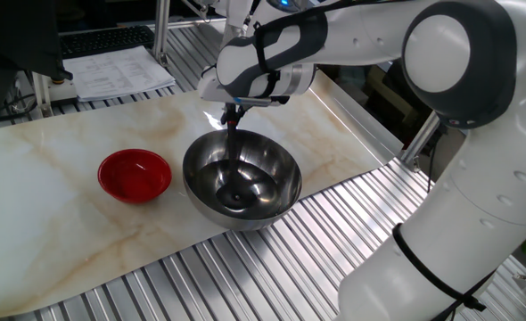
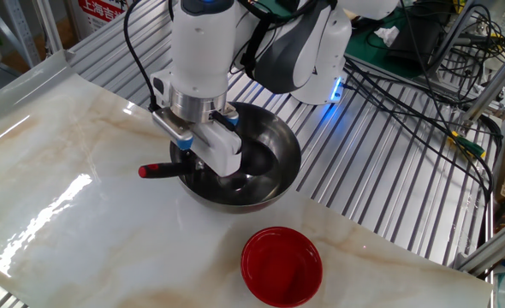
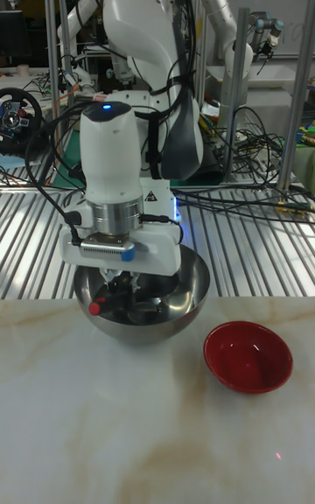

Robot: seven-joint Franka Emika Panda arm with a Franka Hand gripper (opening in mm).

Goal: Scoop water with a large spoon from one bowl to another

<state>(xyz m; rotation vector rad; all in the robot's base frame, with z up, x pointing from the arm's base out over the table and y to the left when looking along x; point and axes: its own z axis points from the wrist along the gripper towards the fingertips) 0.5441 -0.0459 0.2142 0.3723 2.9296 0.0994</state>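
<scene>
The large steel bowl [image 1: 285, 175] stands on the marble top, with the small red bowl [image 1: 111, 175] to its left. My gripper [image 1: 234, 111] hangs over the steel bowl's far rim, shut on the black handle of the large spoon [image 1: 234, 147]. The handle slants down into the bowl, and the cup rests low inside among glints of water [image 1: 252, 189]. From the other side, the spoon [image 2: 163, 170] sticks out past the rim of the steel bowl [image 2: 292, 151] with its red end leftward, below my gripper [image 2: 188, 158]. The red bowl [image 2: 281, 265] lies nearer that camera.
Papers [image 1: 120, 71] lie beyond the marble top's far edge. Ribbed metal table surface [image 1: 272, 259] surrounds the marble slab. Cables [image 2: 424, 94] run across the metal ribs on the other side. In the tall view the red bowl [image 3: 248, 355] sits right of the steel bowl [image 3: 166, 316].
</scene>
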